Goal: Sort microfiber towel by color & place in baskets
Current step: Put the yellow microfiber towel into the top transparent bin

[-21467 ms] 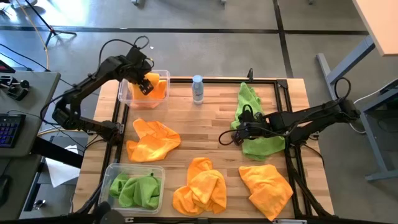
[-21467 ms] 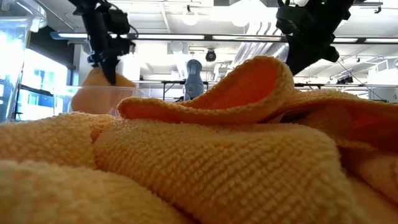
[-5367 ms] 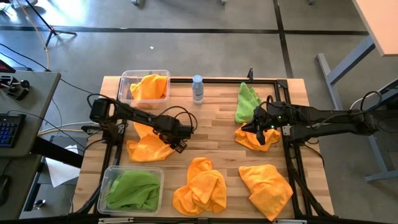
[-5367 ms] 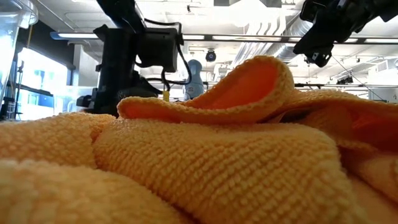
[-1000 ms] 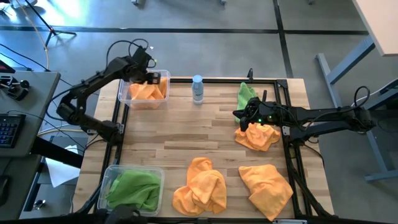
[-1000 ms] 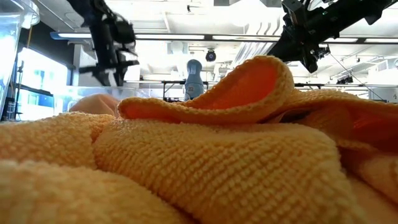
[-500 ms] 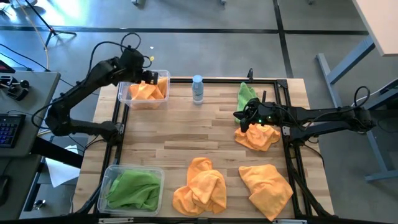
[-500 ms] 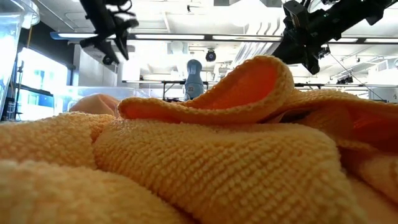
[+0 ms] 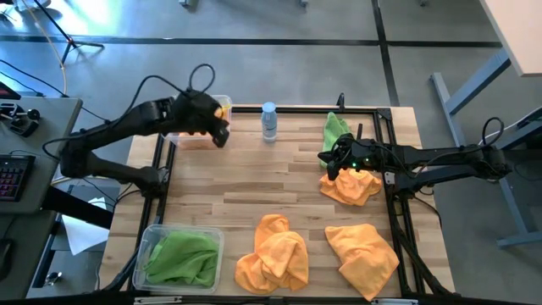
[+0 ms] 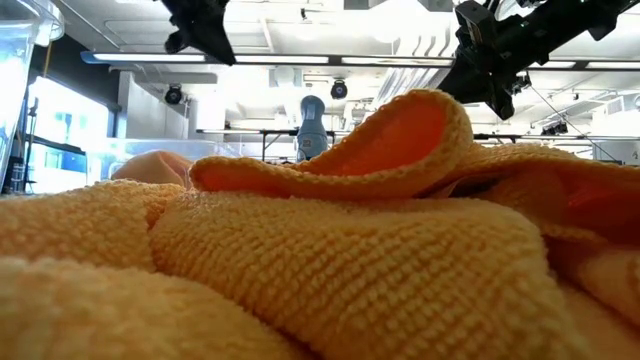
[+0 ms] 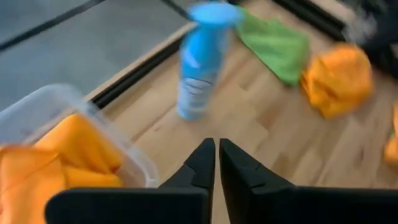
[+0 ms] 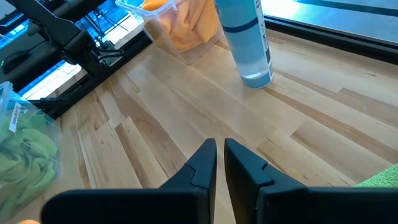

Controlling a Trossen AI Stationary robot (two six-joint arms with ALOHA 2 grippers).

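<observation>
Orange microfiber towels fill the clear basket (image 9: 182,134) at the far left; green ones fill the basket (image 9: 182,257) at the near left. My left gripper (image 11: 216,155) is shut and holds nothing, raised above that far basket's right edge (image 11: 134,165). Loose towels lie on the table: a green one (image 9: 336,129) at the far right, an orange one (image 9: 349,186) beside it, and two orange ones (image 9: 273,252) (image 9: 362,247) near the front edge. My right gripper (image 12: 219,152) hovers shut and holds nothing, just left of the orange towel at the right.
A clear water bottle (image 9: 269,121) with a blue cap stands upright at the far edge between the two grippers. Bare wood (image 9: 254,182) lies in the table's middle. In the low view an orange towel (image 10: 320,250) fills the foreground.
My left gripper has risen from over the far-left basket, swung toward the table's right and near side, rolled, and shut with nothing in it. The orange towel stays in the basket. My right arm has risen and shifted a little.
</observation>
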